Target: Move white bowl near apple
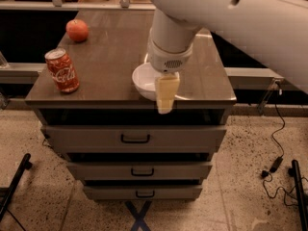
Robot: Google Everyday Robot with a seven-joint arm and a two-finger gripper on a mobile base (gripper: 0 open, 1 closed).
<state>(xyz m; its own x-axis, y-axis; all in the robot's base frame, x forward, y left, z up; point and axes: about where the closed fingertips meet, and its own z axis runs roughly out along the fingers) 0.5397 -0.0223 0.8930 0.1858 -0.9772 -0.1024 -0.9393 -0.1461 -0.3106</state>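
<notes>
The white bowl (142,82) sits near the front edge of the brown cabinet top (115,47), right of centre, largely covered by my arm. The apple (77,30) is red-orange and lies at the far left corner of the top, well apart from the bowl. My gripper (165,101) hangs from the white wrist right over the bowl's near right rim and is still above the top. Whether it touches the bowl is hidden.
A red Coca-Cola can (62,70) stands upright at the front left of the top, left of the bowl and in front of the apple. The cabinet has several drawers (134,138) below. Cables (274,162) lie on the speckled floor at right.
</notes>
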